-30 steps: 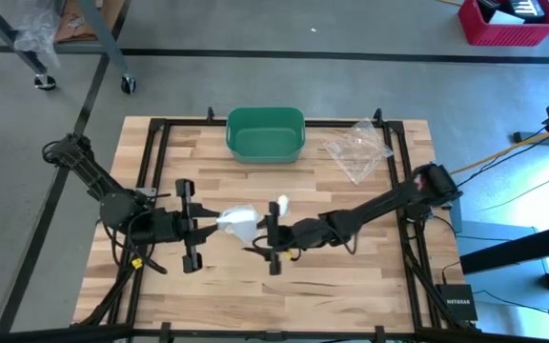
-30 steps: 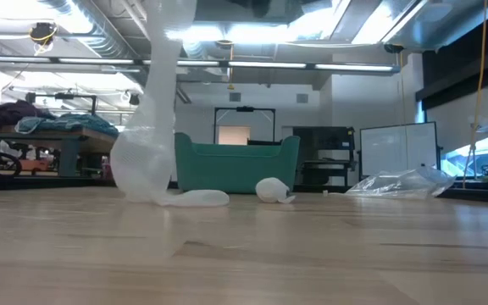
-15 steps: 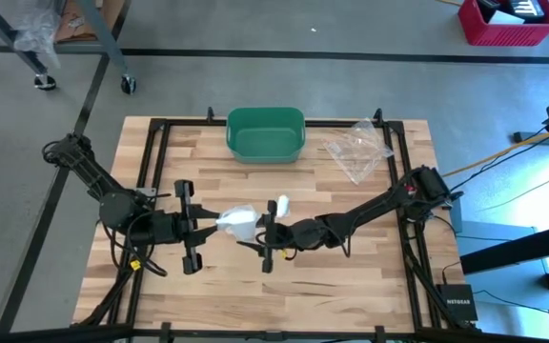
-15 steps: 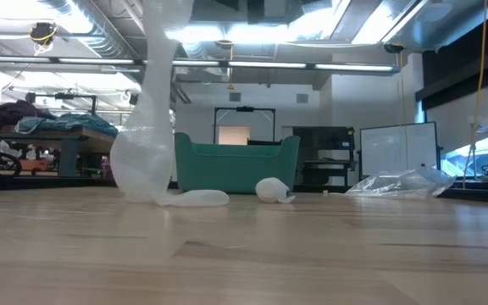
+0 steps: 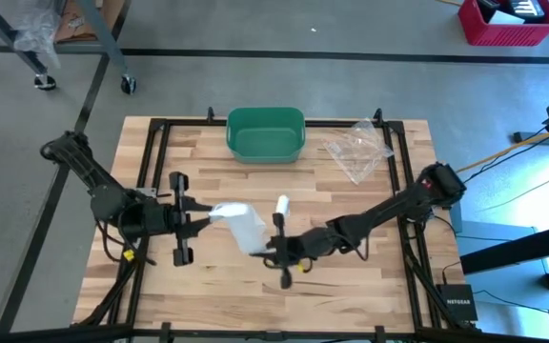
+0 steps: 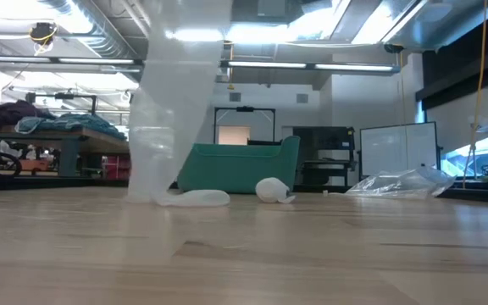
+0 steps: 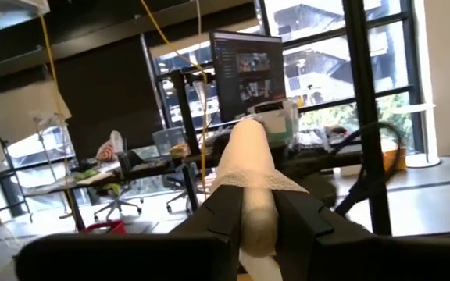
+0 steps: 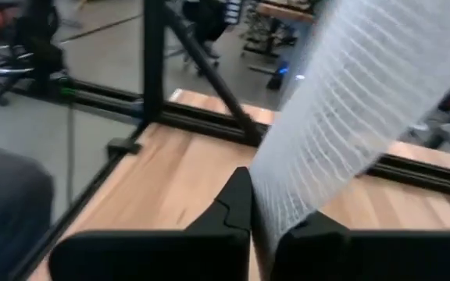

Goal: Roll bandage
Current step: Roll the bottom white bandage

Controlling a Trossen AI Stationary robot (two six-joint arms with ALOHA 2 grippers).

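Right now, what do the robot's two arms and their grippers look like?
Both arms are dark, nearly black, built of jointed links. The left arm carries a small yellow tag near its wrist, with dark cabling looped beside it. The right arm is longer looking, with a reddish spot at its bulky base joint. The left gripper and right gripper each have a crossbar and two flat, angular black fingers.

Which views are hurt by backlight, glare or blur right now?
Low view: ceiling lights glare behind the hanging bandage. Left wrist view: bright windows backlight the bandage roll. Right wrist view: the near gauze is soft, background blurred. High view: evenly lit.
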